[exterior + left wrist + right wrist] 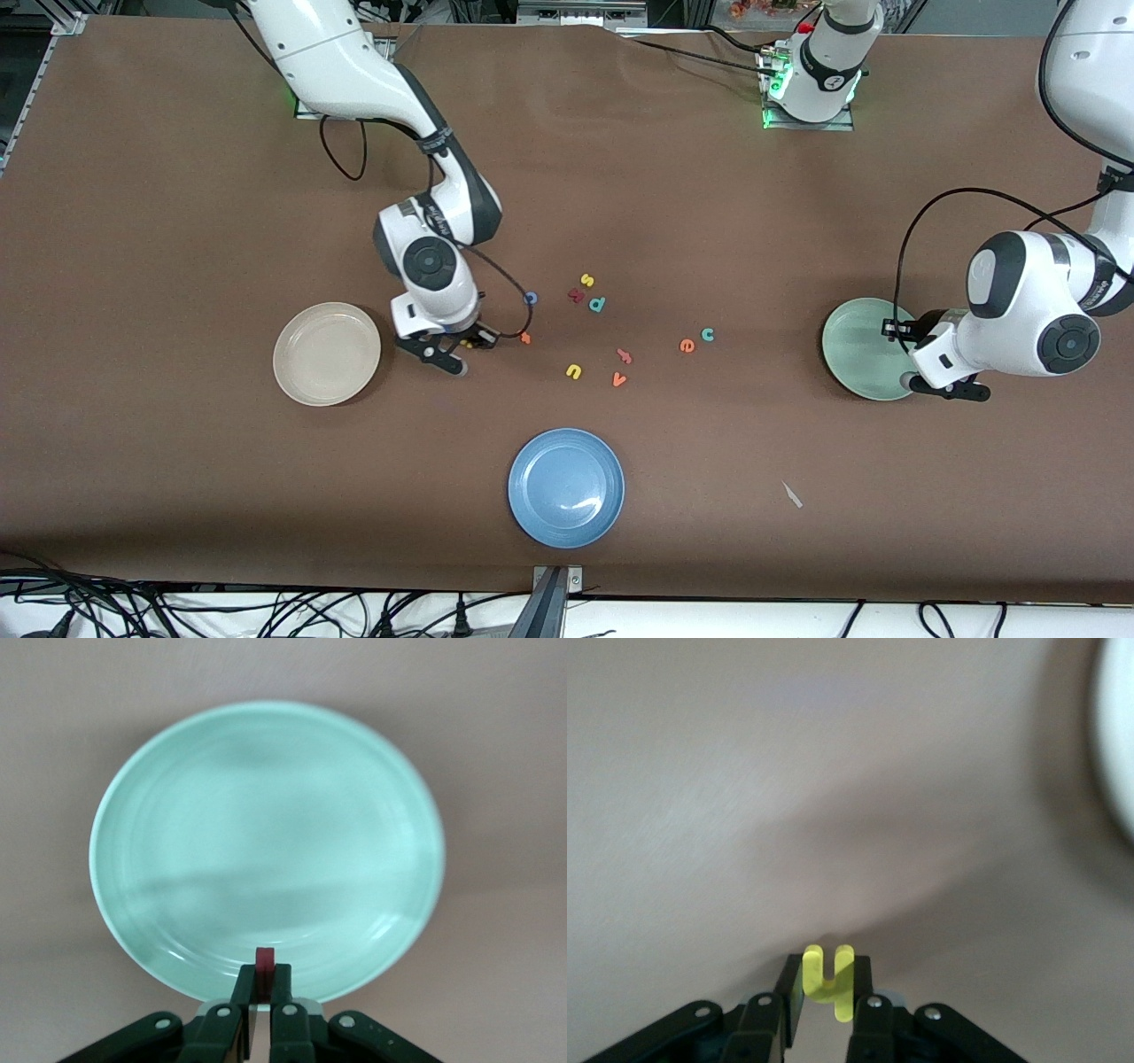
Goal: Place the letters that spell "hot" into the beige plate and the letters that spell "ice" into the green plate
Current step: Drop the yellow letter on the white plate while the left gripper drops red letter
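My right gripper (pixel 465 341) (pixel 828 981) is shut on the yellow "h" (pixel 829 976), just above the table between the beige plate (pixel 326 353) (pixel 1121 744) and the orange "t" (pixel 525 337). The blue "o" (pixel 530 299) lies beside the "t", farther from the front camera. My left gripper (pixel 921 359) (pixel 263 981) is shut on the dark red "i" (pixel 264 958), over the rim of the green plate (pixel 859 350) (pixel 266 842). Orange "e" (pixel 687 346) and teal "c" (pixel 707 334) lie side by side mid-table.
A yellow "s" (pixel 586 281), a dark red angular letter (pixel 576 296) and a teal "d" (pixel 597 304) cluster mid-table. Yellow "u" (pixel 573 371), orange "v" (pixel 618 379) and another orange letter (pixel 625 356) lie nearer the camera. A blue plate (pixel 566 486) sits nearest the camera.
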`<action>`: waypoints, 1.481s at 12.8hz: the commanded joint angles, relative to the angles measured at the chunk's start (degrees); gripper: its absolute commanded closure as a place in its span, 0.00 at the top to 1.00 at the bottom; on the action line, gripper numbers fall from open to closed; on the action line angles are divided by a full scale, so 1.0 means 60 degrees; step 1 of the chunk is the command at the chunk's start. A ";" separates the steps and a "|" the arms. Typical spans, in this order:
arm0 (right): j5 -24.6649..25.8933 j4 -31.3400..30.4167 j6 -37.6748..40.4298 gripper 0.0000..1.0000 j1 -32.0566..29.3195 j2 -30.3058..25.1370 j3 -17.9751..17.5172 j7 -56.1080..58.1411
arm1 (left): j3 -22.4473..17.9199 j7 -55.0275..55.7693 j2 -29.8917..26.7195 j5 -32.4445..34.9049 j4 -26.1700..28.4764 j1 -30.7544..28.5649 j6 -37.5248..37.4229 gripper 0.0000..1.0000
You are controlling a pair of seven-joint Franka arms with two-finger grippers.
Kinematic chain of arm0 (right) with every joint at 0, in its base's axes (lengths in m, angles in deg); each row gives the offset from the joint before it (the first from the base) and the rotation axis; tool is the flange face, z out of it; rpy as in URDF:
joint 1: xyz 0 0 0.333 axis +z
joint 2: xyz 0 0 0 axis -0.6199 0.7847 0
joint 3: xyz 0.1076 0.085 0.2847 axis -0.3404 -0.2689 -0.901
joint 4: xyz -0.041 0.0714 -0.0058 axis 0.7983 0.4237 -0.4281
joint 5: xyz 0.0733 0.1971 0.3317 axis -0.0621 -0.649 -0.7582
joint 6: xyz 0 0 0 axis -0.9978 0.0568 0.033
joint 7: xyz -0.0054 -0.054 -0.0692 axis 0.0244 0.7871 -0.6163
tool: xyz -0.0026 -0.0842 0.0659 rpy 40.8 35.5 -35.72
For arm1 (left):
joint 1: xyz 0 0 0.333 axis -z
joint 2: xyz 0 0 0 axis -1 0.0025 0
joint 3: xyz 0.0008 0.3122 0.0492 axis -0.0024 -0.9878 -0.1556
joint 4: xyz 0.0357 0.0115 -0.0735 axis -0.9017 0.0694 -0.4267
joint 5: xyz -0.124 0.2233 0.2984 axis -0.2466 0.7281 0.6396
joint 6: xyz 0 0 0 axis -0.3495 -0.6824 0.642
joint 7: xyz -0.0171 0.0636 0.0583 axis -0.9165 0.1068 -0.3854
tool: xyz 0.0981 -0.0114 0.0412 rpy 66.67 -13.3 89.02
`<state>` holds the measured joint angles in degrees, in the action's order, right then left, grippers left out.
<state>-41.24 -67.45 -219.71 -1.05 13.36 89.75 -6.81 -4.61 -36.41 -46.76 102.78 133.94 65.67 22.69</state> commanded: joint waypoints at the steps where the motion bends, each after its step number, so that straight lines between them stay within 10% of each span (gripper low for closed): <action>1: -0.0142 0.0243 0.1593 0.00 -0.0626 -0.0724 0.0125 0.1668 | 0.0091 -0.0085 0.0408 0.0417 -0.0008 -0.0170 0.0280 0.06; 2: -0.0142 0.0390 0.2005 0.00 -0.0948 -0.0827 0.0126 0.2326 | 0.0106 -0.0099 0.0408 0.0418 -0.0023 -0.0259 0.0281 0.25; 4: -0.0142 0.0406 0.2345 0.00 -0.1577 -0.1018 0.0155 0.3747 | 0.0135 0.0002 0.0321 0.0418 -0.0052 -0.0260 0.0296 0.98; 9: -0.0156 0.0319 0.2581 0.00 -0.2694 -0.1092 0.0199 0.5965 | 0.1318 0.2220 -0.0500 -0.0065 -0.0125 -0.0158 -0.0406 0.99; 12: -0.0171 0.0289 0.2552 0.63 -0.2709 -0.1092 0.0199 0.5936 | 0.2563 0.5106 -0.0355 -0.0080 -0.0081 -0.0085 -0.0437 0.99; 19: -0.1046 0.0304 0.2537 0.67 -0.2680 -0.1106 0.0067 0.5601 | 0.2422 0.9565 0.1021 -0.0273 -0.0067 0.2037 0.2402 0.96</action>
<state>-44.75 -65.23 -204.94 -17.19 7.55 90.80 27.74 11.75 16.67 -43.37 100.37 134.19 75.25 33.42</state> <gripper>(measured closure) 0.326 0.022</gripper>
